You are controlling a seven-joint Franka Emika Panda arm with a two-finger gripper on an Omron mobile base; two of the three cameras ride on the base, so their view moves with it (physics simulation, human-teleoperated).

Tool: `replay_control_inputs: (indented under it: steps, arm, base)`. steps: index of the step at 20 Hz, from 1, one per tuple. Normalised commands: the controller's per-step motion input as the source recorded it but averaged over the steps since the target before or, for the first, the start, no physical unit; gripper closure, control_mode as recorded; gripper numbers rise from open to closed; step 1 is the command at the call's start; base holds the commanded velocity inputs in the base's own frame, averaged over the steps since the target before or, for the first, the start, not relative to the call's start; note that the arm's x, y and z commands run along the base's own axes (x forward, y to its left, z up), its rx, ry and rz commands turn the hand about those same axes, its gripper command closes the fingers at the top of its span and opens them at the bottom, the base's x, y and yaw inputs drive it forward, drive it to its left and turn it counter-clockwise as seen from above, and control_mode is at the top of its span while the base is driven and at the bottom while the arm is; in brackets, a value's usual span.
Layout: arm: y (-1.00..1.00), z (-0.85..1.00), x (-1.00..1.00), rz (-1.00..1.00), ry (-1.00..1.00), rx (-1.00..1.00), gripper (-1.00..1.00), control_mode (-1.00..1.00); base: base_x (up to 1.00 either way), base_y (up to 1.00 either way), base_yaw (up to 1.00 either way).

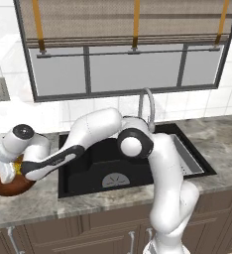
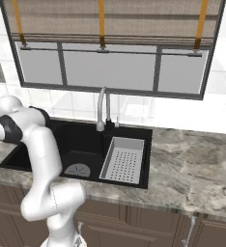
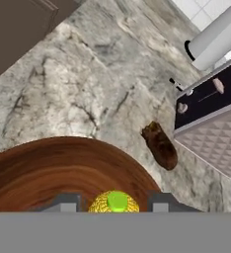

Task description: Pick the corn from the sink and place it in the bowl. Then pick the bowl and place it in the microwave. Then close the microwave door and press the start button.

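The reddish-brown wooden bowl (image 1: 9,188) (image 3: 53,168) sits on the marble counter left of the black sink (image 1: 78,181) (image 2: 81,140). My gripper (image 1: 9,171) (image 3: 112,206) reaches down into the bowl. The yellow corn (image 3: 116,202) (image 1: 19,168) stands end-on between the two fingertips, its green core facing the hand camera, and the fingers are open around it. The microwave and its door are out of view.
A chrome faucet (image 1: 147,106) (image 2: 103,108) rises behind the sink, and a grey strainer tray (image 1: 187,158) (image 2: 124,161) fills the basin's right end. On the counter past the bowl lie a small brown lump (image 3: 160,146) and a dark-topped textured box (image 3: 211,123).
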Motion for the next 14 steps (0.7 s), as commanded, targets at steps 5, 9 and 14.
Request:
replay_control_inputs:
  steps: [5,9,14]
  arm:
    - [-0.39,0.70,-0.51,0.00,-0.04,0.00,-1.00,-1.00]
    - [-0.94,0.48,-0.77,0.00,-0.03,0.00,-1.00,-1.00]
    - [-0.99,0.23,-0.53,0.01,0.00,-0.04,-1.00,-1.00]
  base:
    - [0.00,0.00,0.00]
    - [0.00,0.00,0.00]
    - [0.00,0.00,0.00]
